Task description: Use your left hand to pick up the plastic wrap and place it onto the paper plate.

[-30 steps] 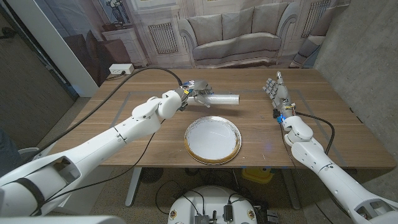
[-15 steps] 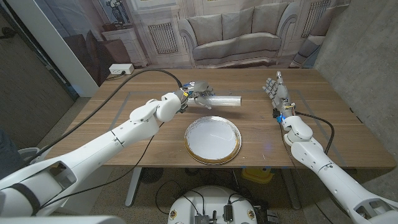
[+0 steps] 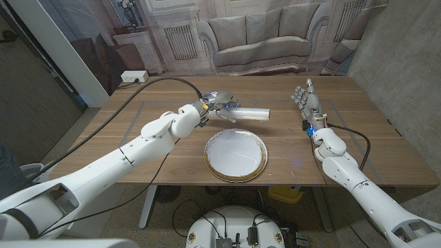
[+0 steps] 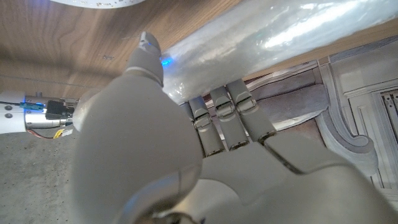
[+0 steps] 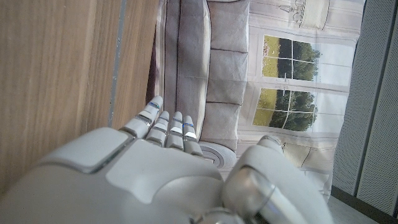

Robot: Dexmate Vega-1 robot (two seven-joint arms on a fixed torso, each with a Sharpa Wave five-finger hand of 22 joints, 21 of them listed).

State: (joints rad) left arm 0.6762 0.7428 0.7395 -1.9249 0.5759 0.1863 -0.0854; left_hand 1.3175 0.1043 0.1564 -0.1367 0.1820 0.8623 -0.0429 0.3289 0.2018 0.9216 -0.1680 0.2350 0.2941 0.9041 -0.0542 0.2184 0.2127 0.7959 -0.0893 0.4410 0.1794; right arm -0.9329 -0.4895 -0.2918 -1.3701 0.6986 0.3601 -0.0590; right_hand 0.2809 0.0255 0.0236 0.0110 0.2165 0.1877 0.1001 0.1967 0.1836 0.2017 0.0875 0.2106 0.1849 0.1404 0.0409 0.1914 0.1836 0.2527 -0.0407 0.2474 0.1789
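My left hand [image 3: 219, 105] grips one end of the plastic wrap roll [image 3: 249, 114], a shiny whitish tube held just above the table beyond the paper plate. In the left wrist view the fingers [image 4: 222, 118] curl around the plastic wrap roll [image 4: 273, 37]. The paper plate [image 3: 236, 154], white with a gold rim, lies in the middle of the table, nearer to me than the roll. My right hand [image 3: 304, 98] stands at the right side of the table with its fingers up and apart, holding nothing; the right wrist view shows that hand [image 5: 155, 168] from behind.
The wooden table [image 3: 165, 162] has a thin rectangular line marked on it. A black cable [image 3: 162, 79] runs from the far left edge to my left wrist. A backdrop printed with a sofa hangs behind the table.
My left hand has lifted the plastic wrap a little and shifted it slightly right and toward the plate. The right hand has not moved.
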